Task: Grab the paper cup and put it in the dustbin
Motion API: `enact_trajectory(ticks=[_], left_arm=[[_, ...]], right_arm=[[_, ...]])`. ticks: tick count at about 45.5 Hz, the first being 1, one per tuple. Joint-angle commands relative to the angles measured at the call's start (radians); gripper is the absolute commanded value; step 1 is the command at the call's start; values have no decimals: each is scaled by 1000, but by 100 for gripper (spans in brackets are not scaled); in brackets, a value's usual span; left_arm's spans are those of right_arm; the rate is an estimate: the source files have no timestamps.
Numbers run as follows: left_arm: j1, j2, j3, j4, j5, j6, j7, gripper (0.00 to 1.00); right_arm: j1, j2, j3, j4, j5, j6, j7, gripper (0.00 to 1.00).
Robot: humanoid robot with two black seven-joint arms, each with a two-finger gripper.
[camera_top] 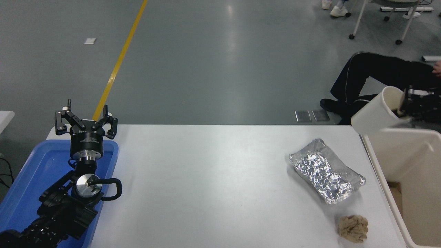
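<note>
Now the right gripper (403, 109) is clamped on the cup's (373, 117) rim, one finger inside the mouth. Cup is airborne, tipped, base pointing left and down, mouth toward the gripper. It hangs over the bin's (373, 162) far left corner; bin opening lies right and nearer. Judgement: carry right before release, else it may clip the rim. Left gripper (86, 123) parked over blue tray (20, 179), fingers spread.
</note>
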Motion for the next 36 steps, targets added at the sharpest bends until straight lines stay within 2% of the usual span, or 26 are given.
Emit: enact_trajectory(ticks=[1,11,17,21,28,36], left_arm=[[0,-1,0,0,0,0,0,99],[0,1,0,1,0,-1,0,99],[0,-1,0,0,0,0,0,99],[0,-1,0,0,0,0,0,99],[0,-1,0,0,0,-1,0,99],[0,1,0,0,0,-1,0,99]], right_arm=[[-465,-43,244,-329,40,-100,-1,0],[-901,-8,573,-679,41,-114,0,0],[-1143,112,726,-909,46,-192,-1,0],[-1268,193,795,-1021,95,-270,-6,0],[-1375,282,805,-1070,237,-382,-19,0],[-1431,334,817,-1070,285,-489,-59,0]])
